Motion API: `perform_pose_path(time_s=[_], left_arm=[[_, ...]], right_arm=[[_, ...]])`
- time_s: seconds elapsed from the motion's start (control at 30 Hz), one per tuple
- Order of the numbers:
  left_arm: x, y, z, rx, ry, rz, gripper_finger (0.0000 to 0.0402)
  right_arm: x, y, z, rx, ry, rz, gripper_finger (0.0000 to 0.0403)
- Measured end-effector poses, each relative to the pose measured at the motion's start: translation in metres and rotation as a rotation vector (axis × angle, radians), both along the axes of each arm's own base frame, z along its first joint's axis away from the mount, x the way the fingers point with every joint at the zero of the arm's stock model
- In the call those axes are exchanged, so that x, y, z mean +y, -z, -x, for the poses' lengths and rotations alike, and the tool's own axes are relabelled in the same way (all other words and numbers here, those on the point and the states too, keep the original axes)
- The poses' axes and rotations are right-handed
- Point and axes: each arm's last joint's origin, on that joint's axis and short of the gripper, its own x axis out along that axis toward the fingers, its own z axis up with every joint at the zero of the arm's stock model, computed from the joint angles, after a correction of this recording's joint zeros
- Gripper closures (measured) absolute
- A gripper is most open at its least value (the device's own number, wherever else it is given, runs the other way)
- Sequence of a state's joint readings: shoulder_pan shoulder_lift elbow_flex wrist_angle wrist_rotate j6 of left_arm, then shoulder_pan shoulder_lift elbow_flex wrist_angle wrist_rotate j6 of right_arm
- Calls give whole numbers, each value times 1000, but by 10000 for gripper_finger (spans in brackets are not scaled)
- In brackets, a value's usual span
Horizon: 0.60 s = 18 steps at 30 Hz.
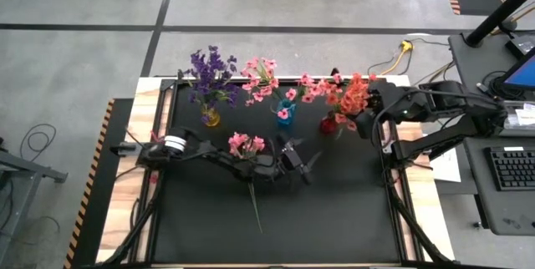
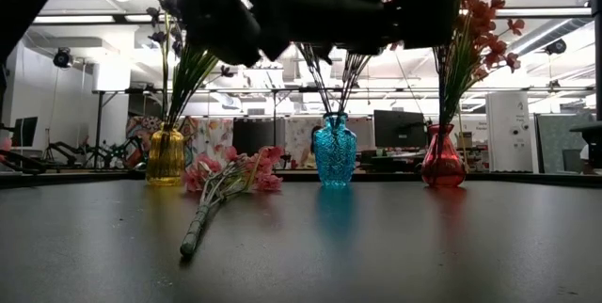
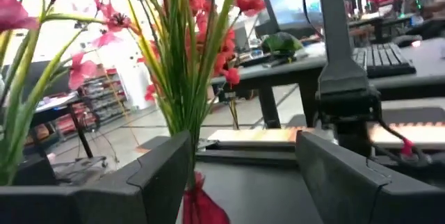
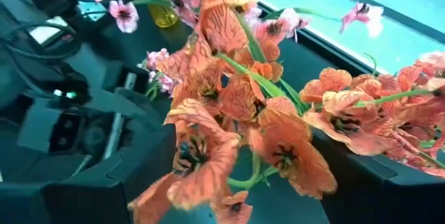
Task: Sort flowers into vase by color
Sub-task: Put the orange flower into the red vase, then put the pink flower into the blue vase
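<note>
Three vases stand in a row at the far side. The yellow vase (image 1: 211, 118) holds purple flowers, the blue vase (image 1: 284, 115) holds pink ones, and the red vase (image 1: 328, 124) holds coral-red ones (image 1: 351, 98). One pink sprig (image 1: 247, 148) lies flat on the mat, its stem (image 2: 198, 232) pointing to the near edge. My left gripper (image 1: 305, 164) hovers open and empty right of that sprig, facing the red vase (image 3: 201, 206). My right gripper (image 1: 365, 114) is open beside the coral blossoms (image 4: 278, 147), which stand between its fingers. I cannot tell whether they touch.
The black mat (image 1: 334, 219) is bare toward the near edge. Wooden table borders (image 1: 125, 185) run along both sides. A desk with a keyboard (image 1: 512, 169) stands to the right, beyond the table.
</note>
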<state>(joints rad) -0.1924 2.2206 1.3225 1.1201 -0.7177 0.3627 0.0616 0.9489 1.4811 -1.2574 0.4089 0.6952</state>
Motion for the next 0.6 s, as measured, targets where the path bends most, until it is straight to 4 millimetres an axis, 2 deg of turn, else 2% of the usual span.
perform_pose_path(time_s=[0.23,0.6], left_arm=[[10,9,-23,-25,-27,8,155],[62,7,-48,-73,-36,-14,155]], right_arm=[[0,-11,4,-31,-20,17,103],[-1,-30,12,-86,-54,56,112]])
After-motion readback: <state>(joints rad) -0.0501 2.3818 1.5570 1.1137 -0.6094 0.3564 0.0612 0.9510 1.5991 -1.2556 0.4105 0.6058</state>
